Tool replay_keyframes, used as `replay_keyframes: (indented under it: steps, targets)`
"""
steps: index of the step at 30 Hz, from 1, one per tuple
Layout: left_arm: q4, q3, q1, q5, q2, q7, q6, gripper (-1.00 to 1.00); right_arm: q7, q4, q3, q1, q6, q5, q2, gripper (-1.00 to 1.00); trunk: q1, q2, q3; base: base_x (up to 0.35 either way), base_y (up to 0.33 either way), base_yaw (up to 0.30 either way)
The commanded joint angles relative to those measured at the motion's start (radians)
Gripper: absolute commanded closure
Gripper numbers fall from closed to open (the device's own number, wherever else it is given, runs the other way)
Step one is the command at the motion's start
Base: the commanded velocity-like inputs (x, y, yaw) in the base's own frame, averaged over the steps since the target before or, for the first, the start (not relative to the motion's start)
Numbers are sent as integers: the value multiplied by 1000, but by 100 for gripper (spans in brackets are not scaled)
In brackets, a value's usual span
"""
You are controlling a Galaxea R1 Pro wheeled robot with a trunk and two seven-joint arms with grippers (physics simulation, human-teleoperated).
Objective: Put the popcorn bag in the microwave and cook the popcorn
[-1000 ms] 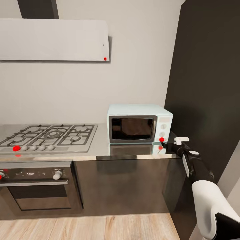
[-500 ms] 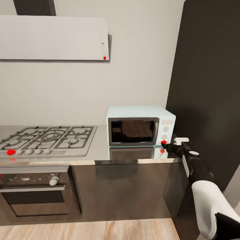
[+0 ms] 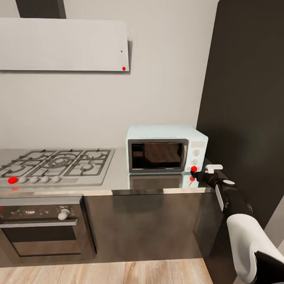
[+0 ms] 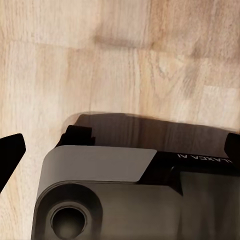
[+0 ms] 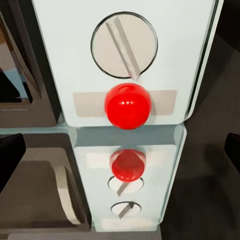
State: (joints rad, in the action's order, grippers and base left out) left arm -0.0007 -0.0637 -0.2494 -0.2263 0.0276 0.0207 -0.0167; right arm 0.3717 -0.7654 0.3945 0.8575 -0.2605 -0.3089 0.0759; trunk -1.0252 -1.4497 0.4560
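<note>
The pale blue microwave (image 3: 165, 149) stands on the countertop (image 3: 118, 175) with its dark glass door shut. My right gripper (image 3: 196, 172) hovers open just in front of the red button (image 3: 193, 169) at the bottom of the white panel. In the right wrist view the red button (image 5: 127, 106) sits under a round knob (image 5: 124, 45), between my right gripper's (image 5: 120, 150) spread fingertips (image 5: 10, 155). The popcorn bag is out of view. My left gripper (image 4: 120, 152) hangs open over the wooden floor (image 4: 120, 60).
A grey gas hob (image 3: 55, 163) with grates lies left of the microwave, above a black oven (image 3: 39, 225). A white hood (image 3: 63, 45) hangs over the hob. A tall dark cabinet (image 3: 244, 110) rises close beside my right arm.
The camera shifted a little a second ago. My right gripper has stayed at the red button, and its wrist dipped slightly in the last half second.
</note>
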Motion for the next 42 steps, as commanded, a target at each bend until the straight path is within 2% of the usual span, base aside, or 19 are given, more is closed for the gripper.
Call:
replay_keyframes:
  steps: [1, 4, 5, 25, 38, 42]
  targets:
    - [1, -7, -1, -9, 0, 2, -2, -100, 9, -2, 4, 1, -3, -10, -1, -100, 0, -1, 1, 0, 0, 0]
    - [1, -7, -1, -10, 0, 2, -2, -100, 3, -2, 4, 1, -3, -10, -1, -100, 0, -1, 1, 0, 0, 0]
    - [1, -7, -1, -10, 0, 2, -2, -100, -9, -2, 4, 1, -3, -10, -1, 100, 0, -1, 1, 0, 0, 0]
    - [1, -7, -1, -10, 2, 1, -2, -100, -40, 20, 3, 0, -3, -13, -2, 100, 0, -1, 1, 3, 0, 0]
    - [1, -6, -1, -10, 1, 1, -2, -100, -40, 23, 3, 0, -2, -13, -2, 100, 0, -1, 1, 181, 0, 0]
    - [1, -6, -1, -10, 1, 1, -2, -100, -57, 72, 3, 0, 43, -15, -1, 100, 0, -1, 1, 37, 0, 0]
